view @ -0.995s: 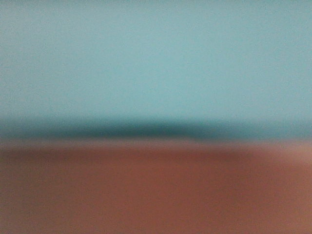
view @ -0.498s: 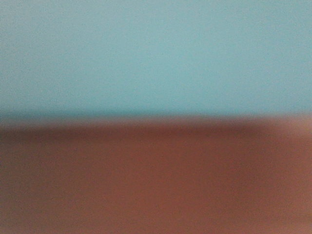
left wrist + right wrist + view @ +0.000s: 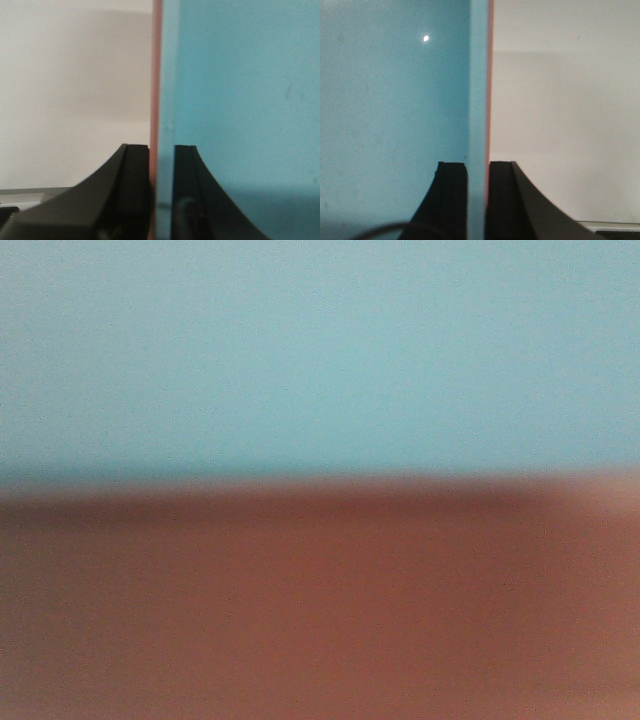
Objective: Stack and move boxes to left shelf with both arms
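Observation:
The two boxes are nested, the light blue box (image 3: 240, 100) inside the pink box (image 3: 155, 75). My left gripper (image 3: 161, 165) is shut on their doubled side wall, one black finger (image 3: 135, 175) outside the pink, the other inside the blue. At the opposite wall my right gripper (image 3: 478, 180) is shut in the same way on the blue box (image 3: 390, 100) and the pink box's thin edge (image 3: 491, 60). The front view is filled by a blur of the blue box (image 3: 320, 350) above the pink box (image 3: 320, 610). The left shelf is out of view.
A pale table top fills the background of both wrist views. A grey steel edge (image 3: 25, 192) shows low at the left of the left wrist view, and a similar strip (image 3: 615, 227) sits at the bottom right of the right wrist view.
In the front view the line between blue and pink rose from a second ago to half a second ago, and has held since. The dark shadow band under the blue has thinned.

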